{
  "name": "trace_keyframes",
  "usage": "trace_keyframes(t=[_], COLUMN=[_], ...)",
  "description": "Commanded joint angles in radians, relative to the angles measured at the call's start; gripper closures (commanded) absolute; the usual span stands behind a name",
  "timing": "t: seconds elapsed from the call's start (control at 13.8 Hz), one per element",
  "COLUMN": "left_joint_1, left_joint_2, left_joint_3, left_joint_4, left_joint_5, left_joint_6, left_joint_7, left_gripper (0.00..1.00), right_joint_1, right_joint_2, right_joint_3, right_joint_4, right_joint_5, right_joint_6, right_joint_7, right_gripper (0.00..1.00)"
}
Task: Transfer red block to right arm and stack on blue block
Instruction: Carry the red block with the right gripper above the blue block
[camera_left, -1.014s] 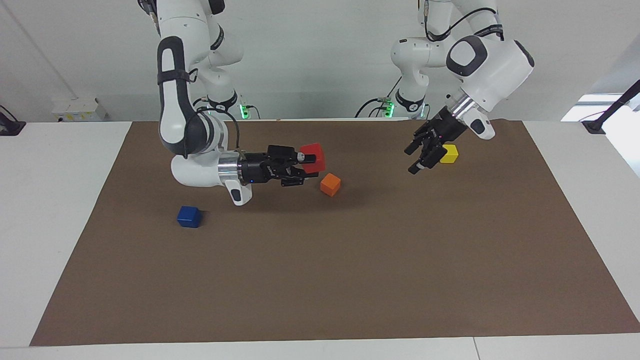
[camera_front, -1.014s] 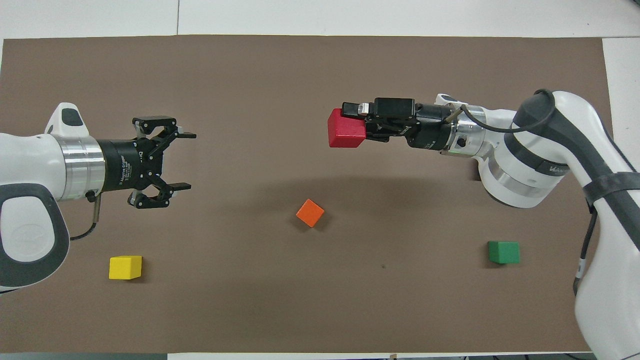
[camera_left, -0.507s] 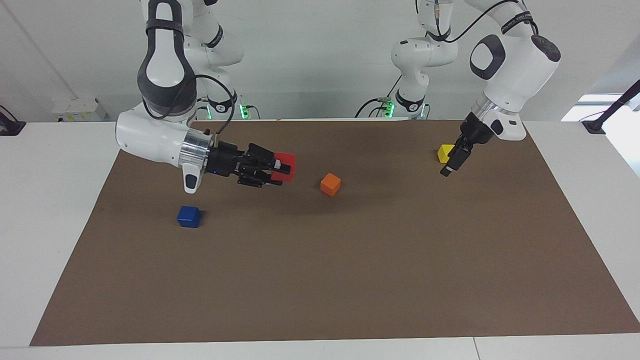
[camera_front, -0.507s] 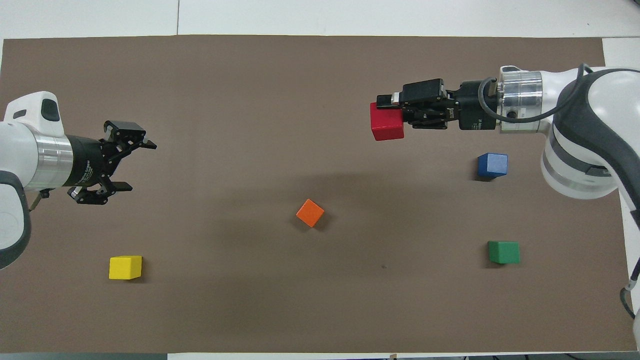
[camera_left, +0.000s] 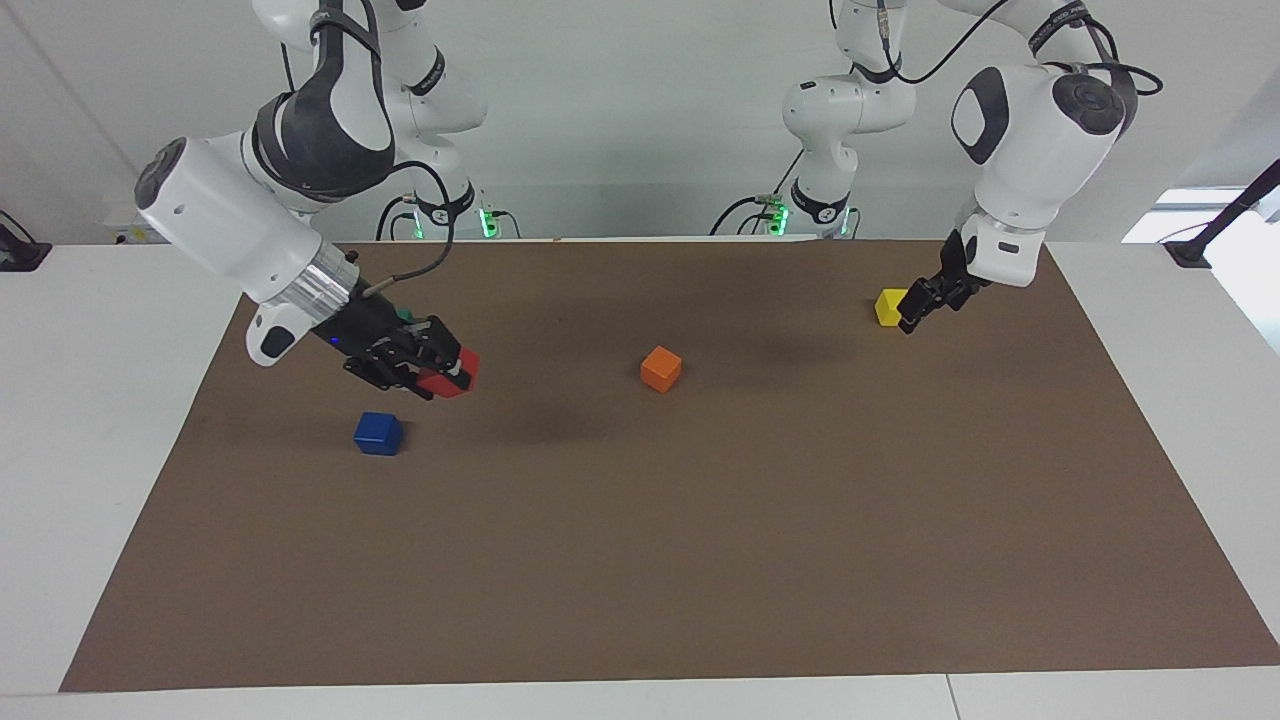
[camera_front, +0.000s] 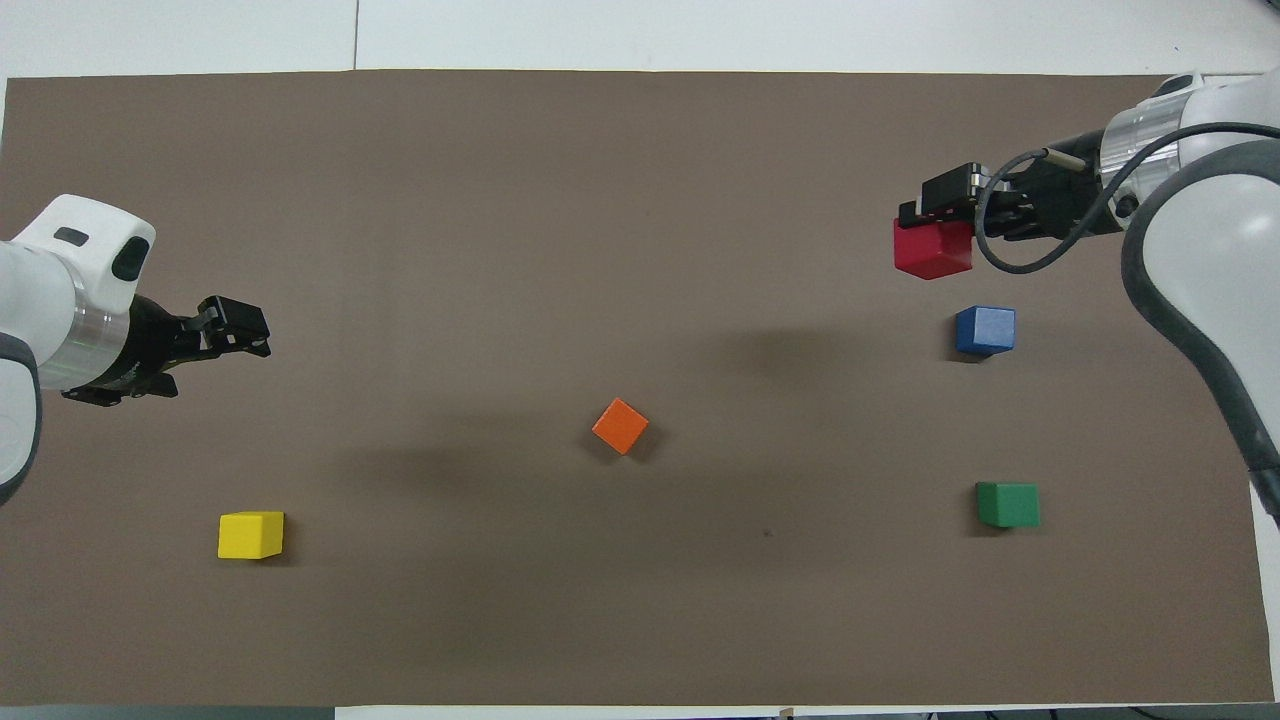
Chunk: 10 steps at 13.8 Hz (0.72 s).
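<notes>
1. Green block (camera_front: 1007, 504) almost fully hidden in facing view behind the right gripper (camera_left: 440, 376); only a sliver shows.
2. Red block (camera_left: 450, 374) partly covered by that gripper's fingers.
3. Left gripper (camera_left: 915, 310): fingers are wide apart.
4. Both arms cut off at the overhead view's edges.

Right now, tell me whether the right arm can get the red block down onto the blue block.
Probably yes: the right end effector holds the red block up beside the blue block, whose top is bare.
</notes>
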Motion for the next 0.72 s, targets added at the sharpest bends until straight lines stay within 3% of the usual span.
trace_keyframes(t=[0.0,0.36,0.43,0.65], left_joint_1=[-0.021,-0.042,-0.044,-0.051], left_joint_2=[0.049,0.083,0.133,0.148], left_joint_3=[0.056,0.073,0.073,0.067], left_joint_4=[0.044,0.091,0.147,0.189], left_joint_5=[0.044,-0.001,0.005,0.082], left_joint_6=[-0.102,-0.102,-0.139,-0.181], left_joint_7=[0.139,0.152,0.159,0.268], left_gripper=[0.0,0.0,0.0,0.0], right_joint_1=[-0.008,0.009,0.017,0.017], right_joint_2=[-0.018,-0.018,-0.016,0.004], right_joint_3=[0.004,0.012,0.012,0.012], right_joint_4=[0.025,-0.027,-0.061,-0.093], right_joint_5=[-0.189,-0.383,-0.432,-0.544], right_joint_6=[-0.074,-0.151,-0.138,-0.112], right_joint_7=[0.075,0.174,0.174,0.18], right_gripper=[1.0,1.0,1.0,1.0])
